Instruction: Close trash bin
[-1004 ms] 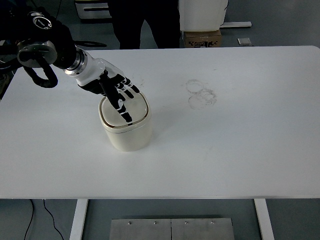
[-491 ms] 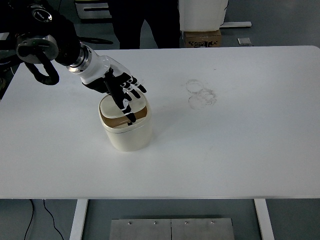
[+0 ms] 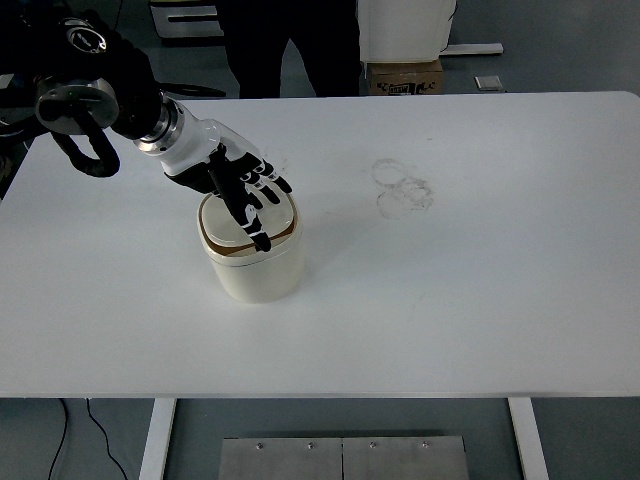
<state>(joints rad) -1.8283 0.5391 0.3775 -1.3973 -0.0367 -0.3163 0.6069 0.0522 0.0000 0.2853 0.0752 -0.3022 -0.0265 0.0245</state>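
Reaching in from the upper left edge, the left hand (image 3: 232, 183) lies spread over the top of the trash bin (image 3: 252, 262), its black fingers (image 3: 255, 222) extended and apart, gripping nothing. The longest finger stretches across the lid (image 3: 272, 221) towards the bin's near rim, and the others fan out over the far right part of the lid. Whether the fingertips actually press on the lid or sit just above it cannot be made out from this high angle. The hand covers much of the lid's far left side, so that part of the rim is hidden. A thin brown line shows between lid and body along the left and front of the rim; the lid is tilted, open at the front, and not fully seated.

The cream bin stands upright on the white table (image 3: 470, 300), left of centre. Faint ring-shaped smudges (image 3: 402, 188) mark the tabletop well to the right of the bin. At the top edge a person's dark legs (image 3: 290, 45) are cut off by the frame, and a cardboard box (image 3: 405, 76) sits on the floor beyond the table.
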